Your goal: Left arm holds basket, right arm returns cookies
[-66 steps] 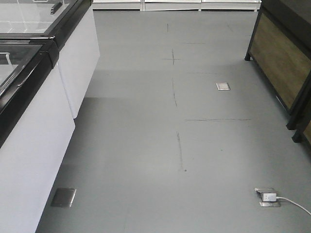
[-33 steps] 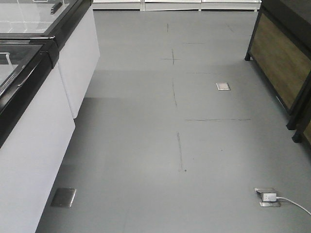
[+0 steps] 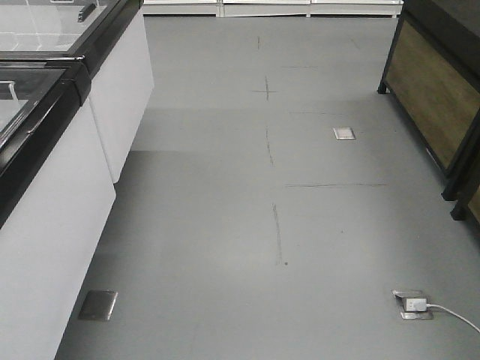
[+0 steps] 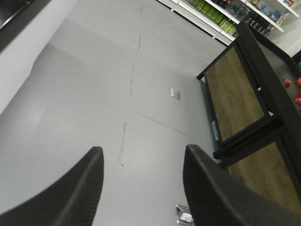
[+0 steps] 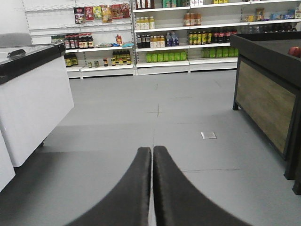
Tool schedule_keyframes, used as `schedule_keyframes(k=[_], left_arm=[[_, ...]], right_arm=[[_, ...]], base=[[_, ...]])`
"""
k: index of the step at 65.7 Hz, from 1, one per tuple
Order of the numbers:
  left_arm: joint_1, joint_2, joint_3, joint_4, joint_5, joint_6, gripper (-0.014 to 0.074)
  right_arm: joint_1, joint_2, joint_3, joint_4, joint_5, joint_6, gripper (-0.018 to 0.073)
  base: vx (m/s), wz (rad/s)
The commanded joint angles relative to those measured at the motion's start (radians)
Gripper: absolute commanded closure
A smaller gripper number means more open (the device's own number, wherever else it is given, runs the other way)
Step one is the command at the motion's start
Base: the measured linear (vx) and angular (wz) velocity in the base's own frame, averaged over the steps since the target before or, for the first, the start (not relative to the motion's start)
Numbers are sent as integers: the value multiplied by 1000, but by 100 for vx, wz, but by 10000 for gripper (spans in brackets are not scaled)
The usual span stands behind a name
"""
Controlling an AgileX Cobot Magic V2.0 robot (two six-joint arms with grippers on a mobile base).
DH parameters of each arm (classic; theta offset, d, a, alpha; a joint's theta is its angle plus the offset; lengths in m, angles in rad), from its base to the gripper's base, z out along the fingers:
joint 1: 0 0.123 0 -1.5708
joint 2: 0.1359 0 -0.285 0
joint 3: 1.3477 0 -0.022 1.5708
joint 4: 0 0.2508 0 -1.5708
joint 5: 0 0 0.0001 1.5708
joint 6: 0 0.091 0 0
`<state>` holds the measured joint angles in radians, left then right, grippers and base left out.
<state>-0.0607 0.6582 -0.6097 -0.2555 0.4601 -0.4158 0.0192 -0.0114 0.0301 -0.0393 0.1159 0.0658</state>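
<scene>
Presently, item one: left pincer point(image 4: 143, 150), two dark textured fingers point(image 4: 80, 188) standing well apart with nothing between them, pointed down at the grey floor point(image 4: 84, 94). Item two: right pincer point(image 5: 152, 149), fingers pressed together along their length, nothing clamped, aimed level along a shop aisle. Item three: basket and cookies, whereabouts cannot be told from any of the three views. Item four: white chest freezer point(image 3: 52, 225) with a black rim and glass top, at the left of the front view, with a second like it just behind. Item five: black-framed display stand point(image 3: 431, 90) with wood-look side panels, at the right; the left wrist view shows a few red-orange round fruits point(image 4: 292, 89) on its top. Item six: floor fittings, namely a square metal plate point(image 3: 98, 304) near the freezer's foot, a smaller plate point(image 3: 344, 133) farther off, and a floor socket point(image 3: 412, 304) with a white plug and cable running off to the right. Item seven: white wall shelves point(image 5: 164, 47) at the aisle's far end, stocked with bottles, jars and a row of green packs.
</scene>
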Motion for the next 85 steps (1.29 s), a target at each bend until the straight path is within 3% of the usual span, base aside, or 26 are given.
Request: schedule_keyframes(k=[1,15,26,36,45,54,62,68,75,85], left_arm=[[3,95,-71,-16,-59,-117,234],[28,232,-171,-21,-69,-289,234],[156,263,-270,-102,24,-316,234],[331,268,-365,-185,168,-192,252],[539,290,-440,-274,347,-93,286],[744,316,-522,-307,512,-19,297],[868,348,-582,-313,618,35,297],[915,371,-623,-342,651,88,297],[920,393,-685,-392,634,263,297],[922,462,-767,-390,676,243,295]], right_arm=[[-3,-10,-1,-7,-78,-1,568],[-3,-10,-1,-7,-78,-1,568],[-3,-10,-1,-7,-78,-1,568],[-3,-10,-1,-7,-78,-1,568],[-3,-11,-1,-7,-78,-1,568],[-3,-11,-1,-7,-78,-1,568],[-3,-11,-1,-7,-78,-1,568],[-3,-11,-1,-7,-78,-1,568],[-3,-11,-1,-7,-78,-1,568],[-3,-11,-1,-7,-78,-1,568]], base=[[0,0],[0,0],[0,0],[0,0],[0,0],[0,0],[0,0],[0,0],[0,0],[0,0]])
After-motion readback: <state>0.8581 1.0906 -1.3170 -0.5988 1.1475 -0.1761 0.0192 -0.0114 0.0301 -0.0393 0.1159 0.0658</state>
